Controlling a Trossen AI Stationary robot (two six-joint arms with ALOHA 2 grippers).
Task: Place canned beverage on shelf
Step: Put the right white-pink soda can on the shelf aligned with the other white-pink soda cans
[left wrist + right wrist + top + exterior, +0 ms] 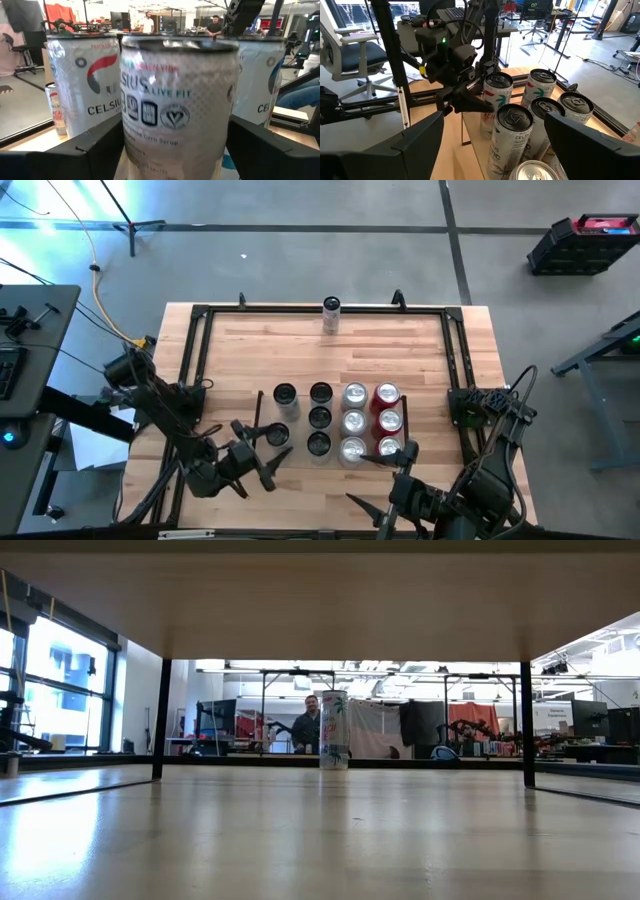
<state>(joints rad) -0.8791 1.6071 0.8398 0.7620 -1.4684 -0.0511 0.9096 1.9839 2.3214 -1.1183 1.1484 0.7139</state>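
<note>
Fingers of the left gripper (272, 448) stand spread around a white can (277, 435) at the shelf's (302, 462) near-left corner—right gripper (376, 477) open, empty, beside it.

Beyond the light-wood worktop (300, 500), the floor (300, 260) is grey concrete, crossed by a dark seam line. A yellow cable (100, 290) trails across it toward the worktop's left side, near a black tripod stand (130, 220). A black crate with a red top (585, 242) sits far off at the right. In the right wrist view a grey office chair (350, 55) stands by the window. In the low view a person (306, 727) sits far back in the room.
</note>
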